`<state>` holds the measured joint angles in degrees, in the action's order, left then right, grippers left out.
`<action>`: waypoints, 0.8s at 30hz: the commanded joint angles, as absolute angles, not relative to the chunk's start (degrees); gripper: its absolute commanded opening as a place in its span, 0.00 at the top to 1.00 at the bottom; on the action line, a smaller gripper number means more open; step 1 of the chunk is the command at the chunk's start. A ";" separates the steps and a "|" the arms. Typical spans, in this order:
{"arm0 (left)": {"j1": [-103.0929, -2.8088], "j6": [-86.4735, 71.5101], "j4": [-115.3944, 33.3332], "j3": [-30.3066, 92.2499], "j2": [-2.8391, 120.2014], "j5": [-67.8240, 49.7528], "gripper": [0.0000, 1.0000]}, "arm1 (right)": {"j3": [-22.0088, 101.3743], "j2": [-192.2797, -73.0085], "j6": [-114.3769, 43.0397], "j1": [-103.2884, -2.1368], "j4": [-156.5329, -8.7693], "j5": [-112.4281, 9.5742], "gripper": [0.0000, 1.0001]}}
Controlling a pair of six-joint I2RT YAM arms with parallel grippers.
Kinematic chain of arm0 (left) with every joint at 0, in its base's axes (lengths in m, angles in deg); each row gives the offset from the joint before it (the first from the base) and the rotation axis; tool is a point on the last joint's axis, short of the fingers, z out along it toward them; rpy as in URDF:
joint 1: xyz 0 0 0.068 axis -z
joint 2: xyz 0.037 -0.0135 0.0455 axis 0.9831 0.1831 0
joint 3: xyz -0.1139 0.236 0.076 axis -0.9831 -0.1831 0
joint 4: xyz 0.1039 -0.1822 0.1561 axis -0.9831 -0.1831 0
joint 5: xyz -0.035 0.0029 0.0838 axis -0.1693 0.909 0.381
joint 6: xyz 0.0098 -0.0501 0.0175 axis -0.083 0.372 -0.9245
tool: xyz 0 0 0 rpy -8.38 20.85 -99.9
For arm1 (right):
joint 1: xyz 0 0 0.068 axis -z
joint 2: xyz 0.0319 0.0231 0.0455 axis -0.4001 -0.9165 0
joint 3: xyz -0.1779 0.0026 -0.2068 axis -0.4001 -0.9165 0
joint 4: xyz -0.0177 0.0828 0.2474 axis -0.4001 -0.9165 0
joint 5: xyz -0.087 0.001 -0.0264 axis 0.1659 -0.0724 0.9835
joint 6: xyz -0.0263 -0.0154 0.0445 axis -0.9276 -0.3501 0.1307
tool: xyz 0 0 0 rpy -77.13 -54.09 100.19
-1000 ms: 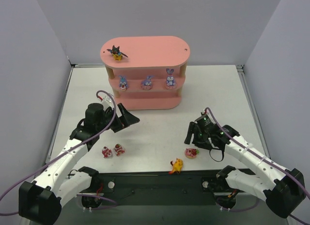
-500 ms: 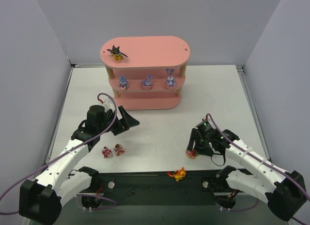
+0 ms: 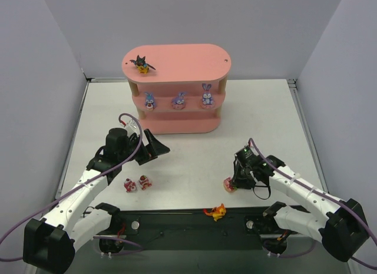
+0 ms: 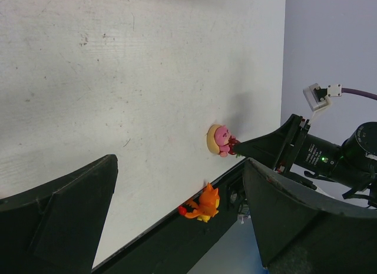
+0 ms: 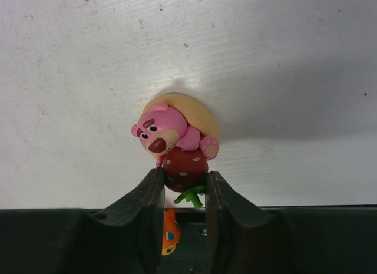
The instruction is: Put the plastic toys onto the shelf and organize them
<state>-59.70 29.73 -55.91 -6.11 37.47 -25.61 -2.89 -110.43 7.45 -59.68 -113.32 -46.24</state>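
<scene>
Bear toy (image 5: 177, 145): right gripper (image 5: 184, 181) is clamped on its strawberry. It lies tipped, long axis about level, base pointing away from the fingers, strawberry toward them. Sits near the tabletop's (image 3: 188, 159) front edge, right of middle. Left gripper (image 3: 155, 145) is spread wide, holding nothing.

Bright, even overhead light; the white worktop (image 5: 265, 50) glares mildly. The pink bear toy (image 5: 168, 132) at the right jaws' tips casts a soft grey shadow beyond them.
</scene>
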 commanded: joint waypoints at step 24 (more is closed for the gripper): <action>-61.08 26.55 -62.38 -4.02 33.55 -22.31 0.03 | 24.94 -134.60 0.67 -57.69 -100.62 -43.96 1.00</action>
<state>-60.34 28.14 -60.59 -6.11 35.26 -23.87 20.73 -131.20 1.79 -58.41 -106.66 -45.26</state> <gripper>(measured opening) 0.974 0.206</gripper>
